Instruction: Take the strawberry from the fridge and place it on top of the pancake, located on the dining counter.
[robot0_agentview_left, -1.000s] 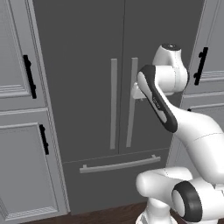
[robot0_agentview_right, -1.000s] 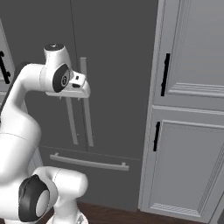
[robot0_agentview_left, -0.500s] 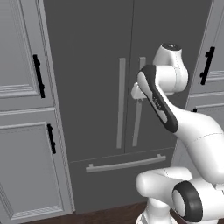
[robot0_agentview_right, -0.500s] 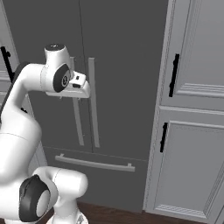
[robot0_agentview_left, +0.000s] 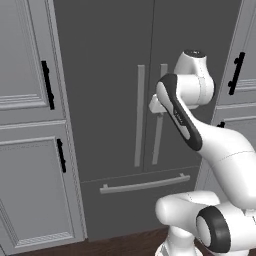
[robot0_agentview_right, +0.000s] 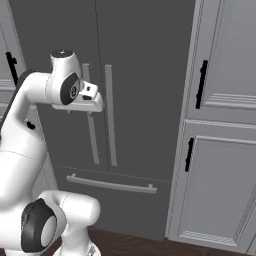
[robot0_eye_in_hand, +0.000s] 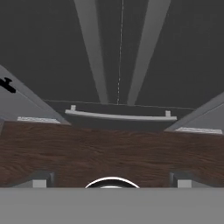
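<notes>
The fridge (robot0_agentview_left: 110, 75) (robot0_agentview_right: 145, 60) stands right in front of me, dark grey, with both doors shut. Its two long silver handles (robot0_agentview_left: 140, 115) (robot0_agentview_right: 109, 115) (robot0_eye_in_hand: 92, 48) run down the middle, above the bottom drawer's bar handle (robot0_agentview_left: 145, 182) (robot0_eye_in_hand: 120, 116). My gripper (robot0_eye_in_hand: 111, 180) is open with nothing between its fingertips (robot0_eye_in_hand: 41, 179), and it hangs just in front of the door handles, looking down the fridge front to the floor. The hand (robot0_agentview_left: 156, 104) (robot0_agentview_right: 85, 99) is at handle height. The strawberry is hidden behind the shut doors. The pancake and the dining counter are out of view.
Light grey panelled cabinets with black handles flank the fridge on the left (robot0_agentview_left: 25, 60) and on the right (robot0_agentview_right: 225, 175) (robot0_agentview_left: 245, 50). A dark wooden floor (robot0_eye_in_hand: 109, 153) (robot0_agentview_left: 125, 245) runs along the fridge's foot.
The whole scene has slid to the right in both base views, so the base has driven sideways along the fridge. The doors stay shut and the gripper stays open.
</notes>
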